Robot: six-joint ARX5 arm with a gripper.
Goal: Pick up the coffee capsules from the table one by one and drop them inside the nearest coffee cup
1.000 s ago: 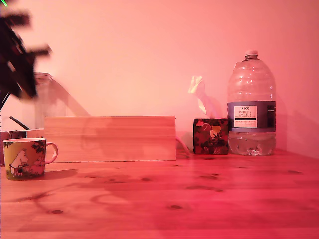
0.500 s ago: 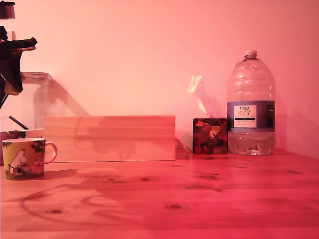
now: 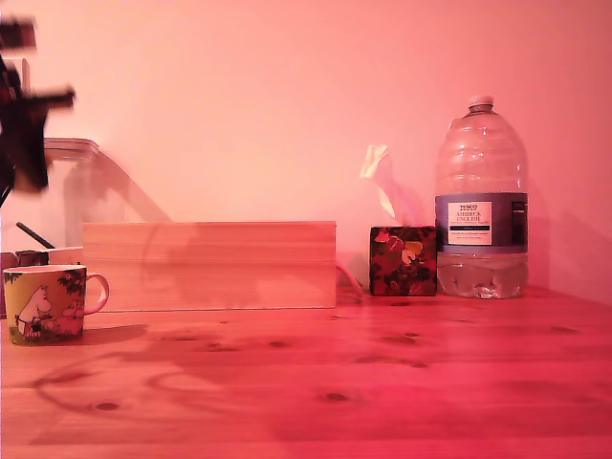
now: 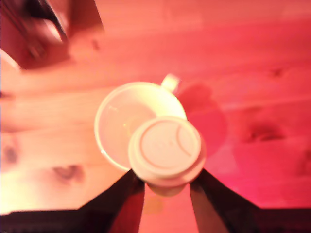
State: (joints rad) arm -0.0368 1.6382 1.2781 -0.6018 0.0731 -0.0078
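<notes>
The gripper [image 4: 165, 187] hangs high above the mug [image 4: 138, 124], its two dark fingers [image 4: 127, 196] pinching a coffee capsule [image 4: 166, 149] by its sides, flat lid facing the wrist camera. The capsule sits over the mug's rim on the side away from the handle, overlapping the opening, a position that suits a drop into the cup. Only the wrist view shows this grip and the mug's pale, seemingly empty inside. The exterior view shows what that one cannot: the arm [image 3: 24, 115] is a blurred dark shape at the exterior view's left edge, well above the mug [image 3: 48, 304] on the table [image 3: 382, 382], with a wooden box [image 3: 210, 265], tissue box [image 3: 404, 260] and water bottle [image 3: 481, 206] behind.
</notes>
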